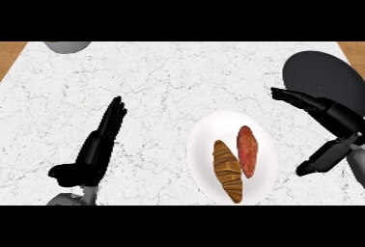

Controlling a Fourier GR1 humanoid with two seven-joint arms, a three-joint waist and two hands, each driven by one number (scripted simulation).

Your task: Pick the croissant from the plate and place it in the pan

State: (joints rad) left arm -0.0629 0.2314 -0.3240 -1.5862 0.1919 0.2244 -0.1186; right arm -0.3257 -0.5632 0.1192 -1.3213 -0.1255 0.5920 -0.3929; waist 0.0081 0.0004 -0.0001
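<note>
At the far left the left hand (pixel 100 140) rests over the white marbled counter (pixel 178 77), fingers straight and pointing up the view, holding nothing and well apart from everything else. A grey object (pixel 66 46) is cut off at the counter's top left edge; what it is cannot be told.

Right of centre sits the white plate (pixel 206 130), and on it lies the croissant (pixel 228 171), lengthwise, on the plate's lower middle, just beside a reddish-brown, sweet-potato-like piece (pixel 247 149) to its right. The croissant looks light, soft and flaky, likely to crush or shed if pinched hard. The best hold is probably across its thick middle, fingers on the free left flank and thumb slipped into the narrow gap by its neighbour.

Further right the right hand (pixel 321 113) is released, fingers stretched toward the upper left and thumb (pixel 314 164) spread wide below. It grasps nothing and hovers beside the plate's right rim, partly over the dark pan (pixel 317 67) at the upper right.
</note>
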